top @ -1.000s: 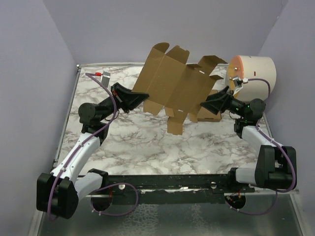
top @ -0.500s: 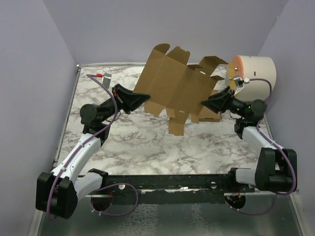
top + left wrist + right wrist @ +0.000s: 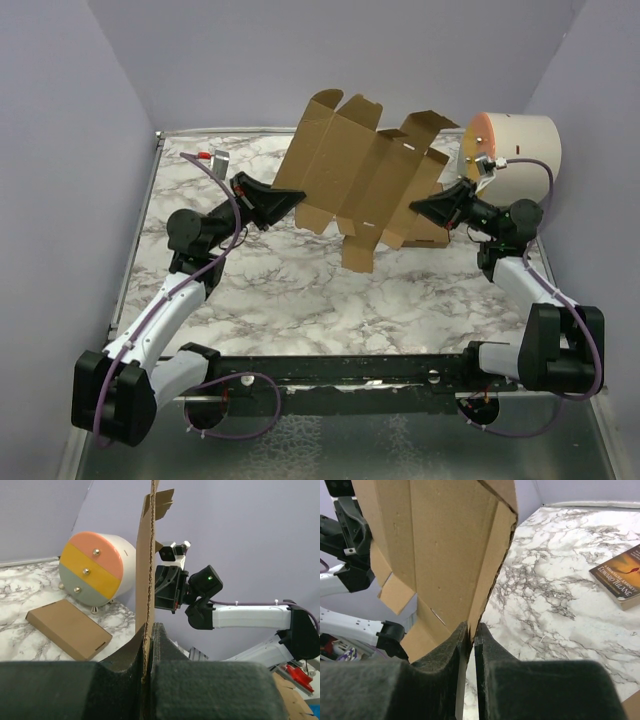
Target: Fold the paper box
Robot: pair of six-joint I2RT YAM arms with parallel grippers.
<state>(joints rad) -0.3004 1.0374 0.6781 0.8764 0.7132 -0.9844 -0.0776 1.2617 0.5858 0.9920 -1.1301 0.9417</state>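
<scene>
Right fingers [image 3: 445, 655] have closed on paper box [image 3: 360, 180] (2 grips).

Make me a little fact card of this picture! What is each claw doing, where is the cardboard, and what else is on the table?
paper box: unfolded brown sheet, held up between both claws, tilted
left claw: shut on the sheet's left edge
right claw: pinching the sheet's right edge
table: white marble
round drum: back right, striped face
slim carton: lying flat near the drum
book: lying on the table
</scene>
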